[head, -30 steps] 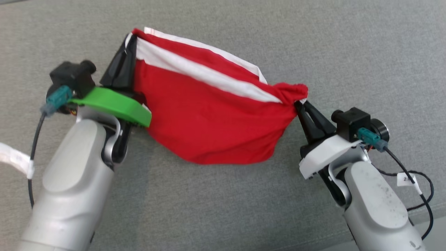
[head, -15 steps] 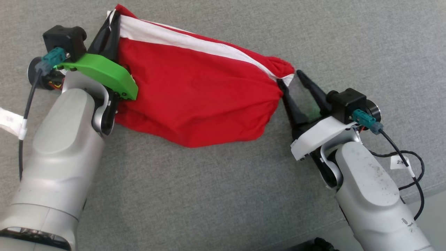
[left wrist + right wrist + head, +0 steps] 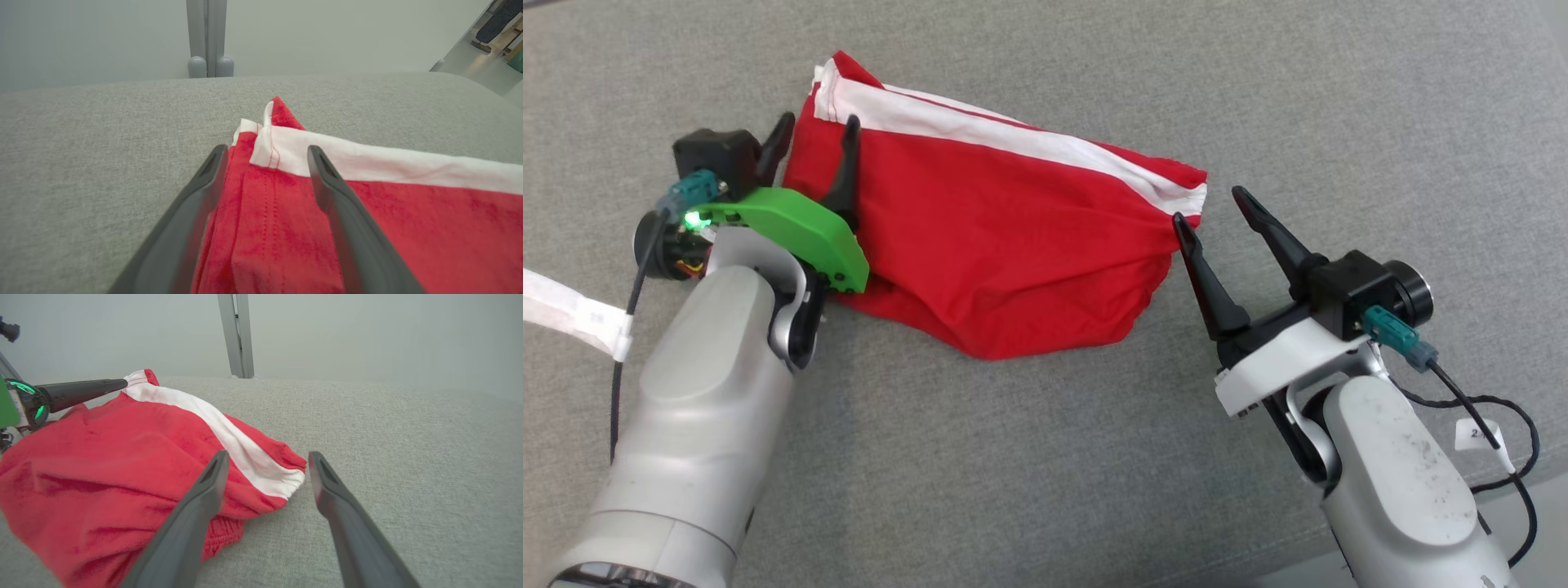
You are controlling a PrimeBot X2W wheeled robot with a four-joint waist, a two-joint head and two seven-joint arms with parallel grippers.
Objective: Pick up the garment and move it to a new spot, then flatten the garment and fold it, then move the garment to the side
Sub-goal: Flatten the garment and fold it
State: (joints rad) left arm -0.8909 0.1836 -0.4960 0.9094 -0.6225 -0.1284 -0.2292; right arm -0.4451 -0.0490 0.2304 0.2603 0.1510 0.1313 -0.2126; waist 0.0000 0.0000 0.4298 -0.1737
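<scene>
Where: the red garment (image 3: 1005, 245) lies bunched on the grey cushion (image 3: 1045, 457), between both arms.
left gripper (image 3: 818, 122): fingers wide, holding nothing.
right gripper (image 3: 1207, 206): fingers wide, holding nothing.
Still to do: flatten, fold, move aside.

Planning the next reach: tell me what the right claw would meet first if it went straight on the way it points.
Probably the white-banded corner of the garment, lying just ahead of the open right claw; beyond it, the grey cushion. Depth is unclear.
</scene>
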